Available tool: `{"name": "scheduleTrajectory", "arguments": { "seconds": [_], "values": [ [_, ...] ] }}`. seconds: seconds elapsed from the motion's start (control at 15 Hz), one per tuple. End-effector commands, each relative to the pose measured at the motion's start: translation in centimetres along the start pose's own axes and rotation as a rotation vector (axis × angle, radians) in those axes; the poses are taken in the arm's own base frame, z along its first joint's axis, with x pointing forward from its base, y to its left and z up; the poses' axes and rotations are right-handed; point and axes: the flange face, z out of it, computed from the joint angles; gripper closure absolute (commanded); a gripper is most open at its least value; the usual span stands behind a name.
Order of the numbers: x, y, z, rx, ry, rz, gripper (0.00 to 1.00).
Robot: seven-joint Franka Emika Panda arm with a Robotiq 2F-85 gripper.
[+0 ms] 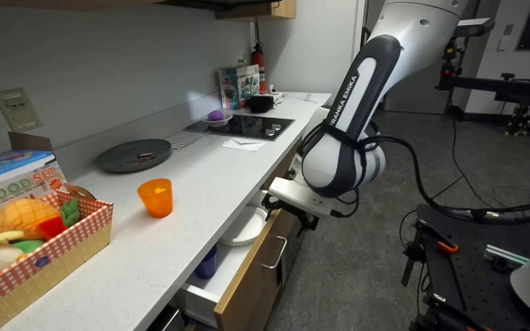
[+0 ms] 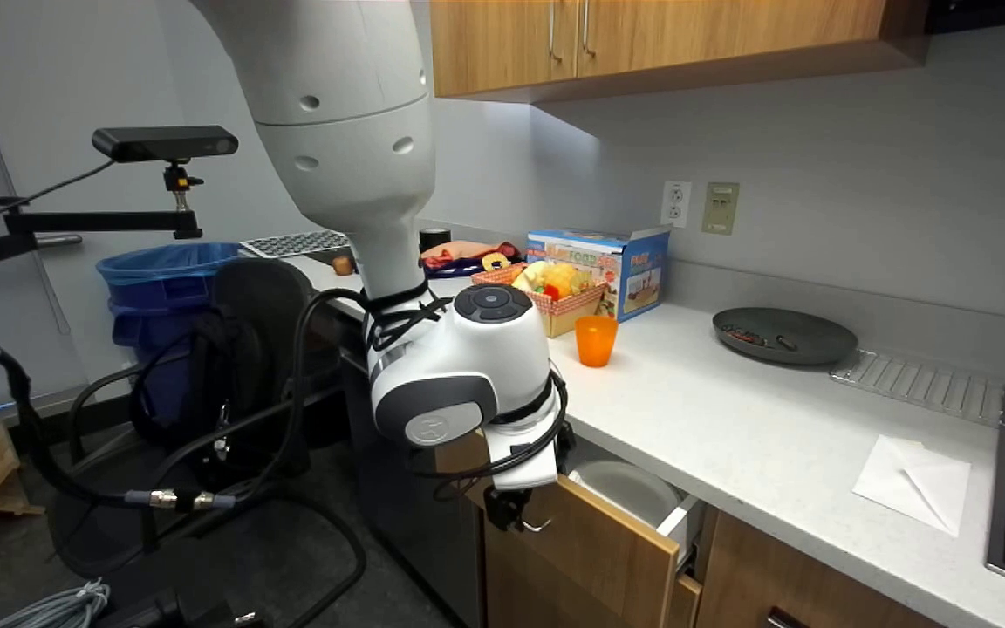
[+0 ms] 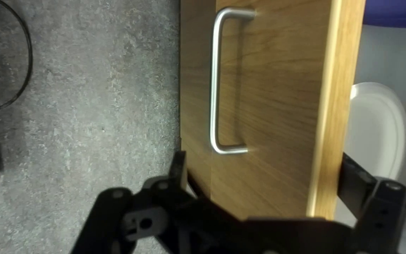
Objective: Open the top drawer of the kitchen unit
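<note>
The top drawer (image 1: 252,281) of the kitchen unit (image 1: 205,184) stands pulled out, with its brown front, white inner walls and silver bar handle (image 1: 278,256) in view. It also shows in an exterior view (image 2: 598,549) and in the wrist view (image 3: 277,91). My gripper (image 3: 264,173) is open and straddles the drawer front. One finger is inside the drawer, at or against the inner face of the front; the other is outside, apart from the front. The handle (image 3: 215,81) lies outside the jaws. In both exterior views the gripper (image 1: 290,214) is partly hidden by the arm.
White plates (image 1: 246,225) and a purple cup (image 1: 207,264) are inside the drawer. On the worktop stand an orange cup (image 1: 157,197), a toy food basket (image 1: 62,243), a dark pan (image 1: 134,155) and a black hob (image 1: 251,126). The worktop edge overhangs near the gripper.
</note>
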Motion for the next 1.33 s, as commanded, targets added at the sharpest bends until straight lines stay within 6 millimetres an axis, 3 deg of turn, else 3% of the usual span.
{"name": "scheduleTrajectory", "arguments": {
  "seconds": [0.0, 0.4, 0.87, 0.93, 1.27],
  "values": [
    [1.0, 3.6, -2.1, -0.093, -0.006, -0.006, 0.0],
    [3.0, 9.0, -3.2, -0.23, -0.028, 0.017, 0.0],
    [3.9, 13.8, -6.4, -0.301, -0.018, -0.007, 0.0],
    [4.9, 12.1, -5.5, -0.304, -0.022, -0.01, 0.0],
    [7.6, 11.7, -7.6, -0.308, -0.009, -0.015, 0.0]
  ]
}}
